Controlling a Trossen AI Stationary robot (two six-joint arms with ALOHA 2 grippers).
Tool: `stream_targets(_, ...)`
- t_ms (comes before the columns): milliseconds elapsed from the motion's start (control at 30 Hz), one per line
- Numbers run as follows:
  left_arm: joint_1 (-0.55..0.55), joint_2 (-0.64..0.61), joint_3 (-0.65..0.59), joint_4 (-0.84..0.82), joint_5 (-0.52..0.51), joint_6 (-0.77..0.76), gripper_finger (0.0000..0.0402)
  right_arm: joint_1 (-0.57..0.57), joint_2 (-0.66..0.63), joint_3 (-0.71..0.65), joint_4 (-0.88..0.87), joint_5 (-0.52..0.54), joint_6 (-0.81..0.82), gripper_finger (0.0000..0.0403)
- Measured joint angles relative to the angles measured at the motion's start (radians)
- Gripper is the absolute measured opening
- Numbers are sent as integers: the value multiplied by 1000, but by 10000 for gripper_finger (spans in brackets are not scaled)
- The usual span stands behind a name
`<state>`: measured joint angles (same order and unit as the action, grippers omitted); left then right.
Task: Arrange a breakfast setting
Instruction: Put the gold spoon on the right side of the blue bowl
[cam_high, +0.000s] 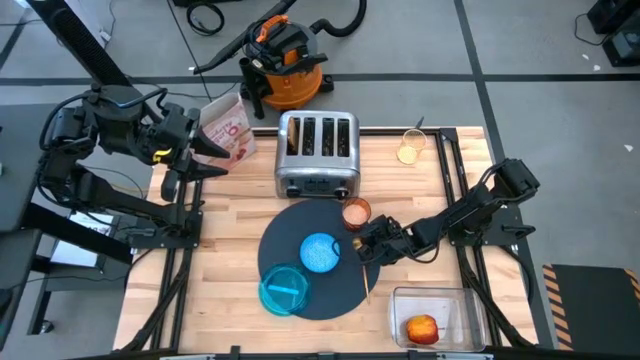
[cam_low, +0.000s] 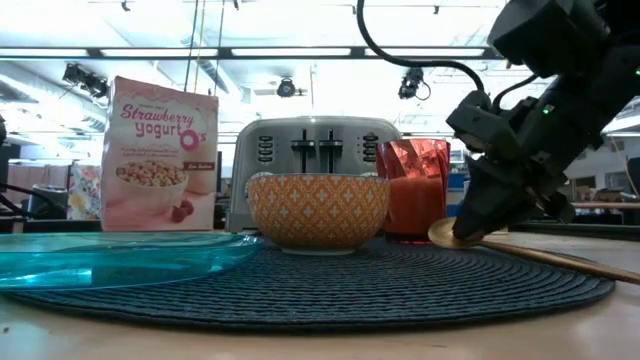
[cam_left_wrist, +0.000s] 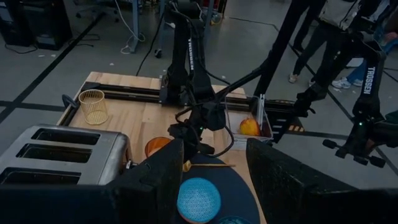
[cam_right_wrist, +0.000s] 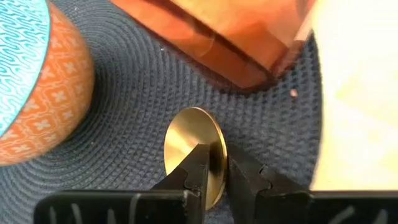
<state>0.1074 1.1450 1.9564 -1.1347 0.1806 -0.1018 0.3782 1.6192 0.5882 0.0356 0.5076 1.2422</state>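
On the round dark mat (cam_high: 335, 290) stand a small patterned bowl (cam_high: 320, 252), a blue plate (cam_high: 284, 290) and a copper cup (cam_high: 357, 212). A gold spoon (cam_high: 366, 282) lies at the mat's right side, with my right gripper (cam_high: 362, 247) shut on its bowl end. A red apple (cam_high: 422, 328) lies in a clear tub at the near right. My left gripper (cam_high: 205, 160) hangs open above the table's far left, beside the cereal box, with nothing between its fingers (cam_left_wrist: 155, 177). My right gripper pinches the rim of the spoon's bowl (cam_right_wrist: 216, 158) between its two fingertips (cam_right_wrist: 196, 165), at the end toward the handle. The fingers slant down from the table's right side. The spoon's bowl (cam_low: 445, 235) rests on the mat, and the handle (cam_low: 560, 258) runs toward the near edge.
A steel four-slot toaster (cam_high: 317, 152) stands behind the mat, and a pink-and-white cereal box (cam_high: 228, 128) stands to its left. A gold wire cup (cam_high: 411, 148) sits at the far right. The clear tub (cam_high: 448, 300) occupies the near right corner. Bare wood lies left of the mat.
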Motion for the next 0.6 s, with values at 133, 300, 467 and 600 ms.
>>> stream_targets(133,0,0,0,0,0,1,183,-5,-2,0,-1,9,12,67)
stream_targets(300,0,0,0,0,-1,1,183,-22,-2,1,-11,-12,11,73)
stream_targets(467,0,0,0,1,-1,1,183,-21,-32,6,-38,-54,6,74)
stream_targets(600,0,0,0,9,-1,5,183,-17,-62,52,-149,-62,-14,74)
